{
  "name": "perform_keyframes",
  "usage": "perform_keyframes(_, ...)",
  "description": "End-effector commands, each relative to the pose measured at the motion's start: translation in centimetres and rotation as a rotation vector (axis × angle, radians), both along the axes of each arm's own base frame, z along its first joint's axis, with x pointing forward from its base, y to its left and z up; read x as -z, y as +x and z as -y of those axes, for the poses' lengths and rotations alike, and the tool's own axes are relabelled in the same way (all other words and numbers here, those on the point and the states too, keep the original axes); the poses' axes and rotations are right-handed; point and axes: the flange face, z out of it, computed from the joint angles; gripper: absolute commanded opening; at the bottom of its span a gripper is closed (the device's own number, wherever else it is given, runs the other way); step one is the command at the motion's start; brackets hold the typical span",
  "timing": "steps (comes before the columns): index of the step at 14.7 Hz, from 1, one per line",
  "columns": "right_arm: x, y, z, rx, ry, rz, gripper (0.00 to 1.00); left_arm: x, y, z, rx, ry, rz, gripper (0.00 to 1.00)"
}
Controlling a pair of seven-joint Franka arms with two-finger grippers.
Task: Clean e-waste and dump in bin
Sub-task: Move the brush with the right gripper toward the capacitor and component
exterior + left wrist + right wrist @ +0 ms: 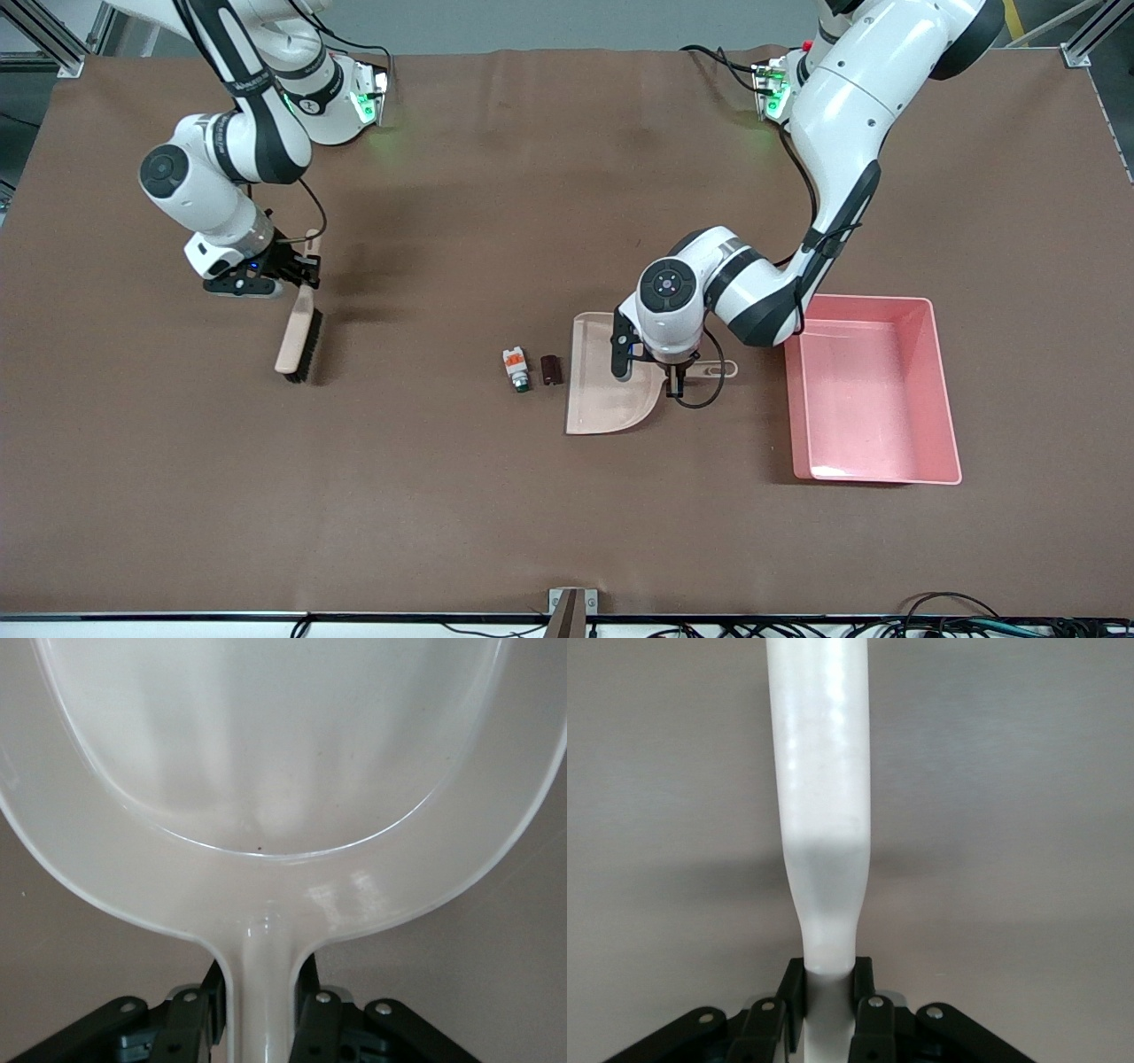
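Left gripper [675, 383] clamped shut on dustpan [611, 377] handle, pan flat on table, open lip facing the e-waste. Right gripper [306, 266] closed tight on brush [299, 341] handle, well apart toward right arm's end, bristles above table. White block [515, 368] and dark cylinder [552, 369] side by side just off pan lip, cylinder closer to it. Pink bin [873, 390] beside pan, toward left arm's end. Next, likely: brush down past the block, sweep low and slow toward lip, pan held pressed flat so the tiny parts don't slip under.

Left gripper [675, 383], right gripper [306, 270] — jaws clamped, wrists low
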Motion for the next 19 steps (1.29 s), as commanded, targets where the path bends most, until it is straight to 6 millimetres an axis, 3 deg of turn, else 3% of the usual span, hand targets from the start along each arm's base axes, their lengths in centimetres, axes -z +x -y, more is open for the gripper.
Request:
perform_keyframes(1, -0.5, 0.6, -4.4, 0.018, 0.01, -0.013, 0.0, -0.6, 0.4, 0.1, 0.003, 0.004, 0.015, 0.27)
perform_keyframes(6, -2.4, 1.8, -8.9, 0.052, 0.036, -0.102, 0.0, -0.4, 0.4, 0.1, 0.004, 0.007, 0.012, 0.27)
perform_keyframes(8, -3.3, 2.4, -11.8, 0.07, 0.071, -0.145, 0.0, -0.5, 0.3, 0.1, -0.001, 0.003, 0.008, 0.27)
perform_keyframes(12, -2.0, 4.1, -19.5, 0.117, 0.036, -0.178, 0.0, -0.5, 0.1, 0.4, -0.001, 0.002, 0.003, 0.26)
perform_keyframes(13, -1.3, 4.6, -20.5, 0.133, 0.028, -0.183, 0.0, -0.5, 0.1, 0.4, -0.002, 0.002, 0.003, 0.26)
perform_keyframes(15, 0.5, 4.5, -24.5, 0.126, 0.007, -0.195, 0.0, -0.4, 0.1, 0.3, -0.018, 0.002, 0.003, 0.26)
perform_keyframes(19, 1.9, 5.4, -27.3, 0.139, 0.0, -0.195, 0.0, -0.2, 0.0, 0.2, -0.022, 0.009, -0.002, 0.26)
